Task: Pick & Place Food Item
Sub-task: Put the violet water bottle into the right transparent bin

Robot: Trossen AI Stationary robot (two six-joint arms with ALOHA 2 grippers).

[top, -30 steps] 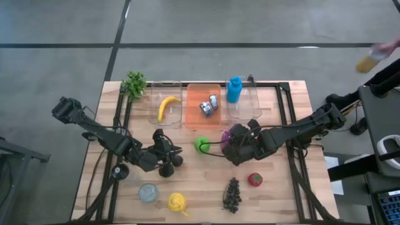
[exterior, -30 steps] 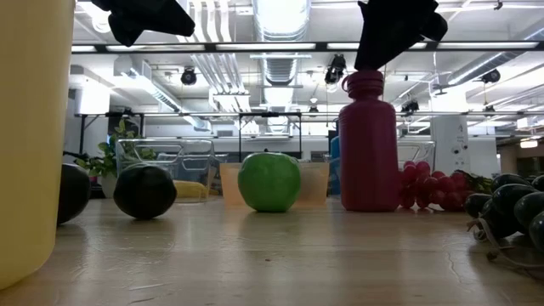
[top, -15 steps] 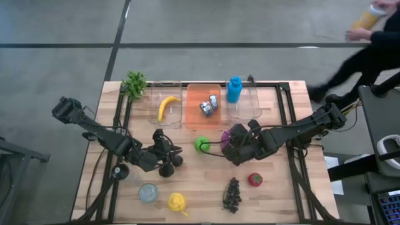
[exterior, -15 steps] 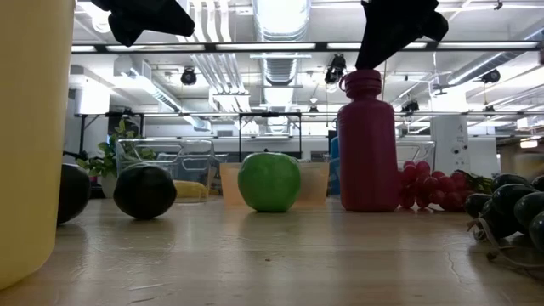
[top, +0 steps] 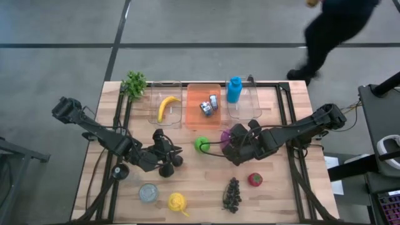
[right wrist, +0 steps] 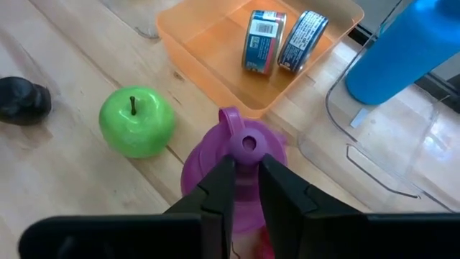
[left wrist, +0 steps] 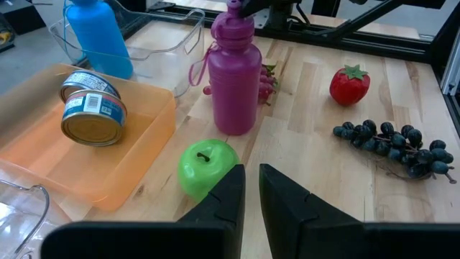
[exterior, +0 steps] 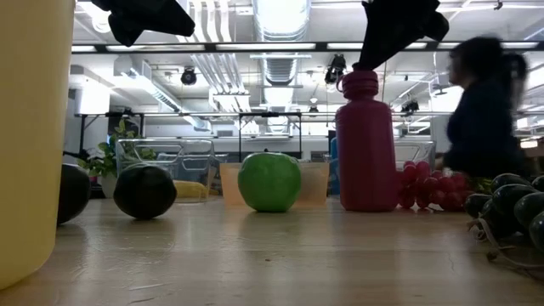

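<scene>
Sitting in the middle of the table (top: pixel 275 187) is the green apple (top: pixel 201 144). To its left, the left gripper (top: pixel 167 152) hangs above two dark round fruits (top: pixel 169 165), its fingers (left wrist: pixel 215 205) almost pressed together and holding nothing. Just right of the apple stands the purple bottle (right wrist: pixel 233 169). The right gripper (right wrist: pixel 244 180) hovers over its cap, fingers (right wrist: pixel 219 188) close together around the top loop.

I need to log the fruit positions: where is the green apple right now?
In the high view, the green apple sits near the table's middle, just in front of the orange bin and immediately left of the purple bottle.
</scene>
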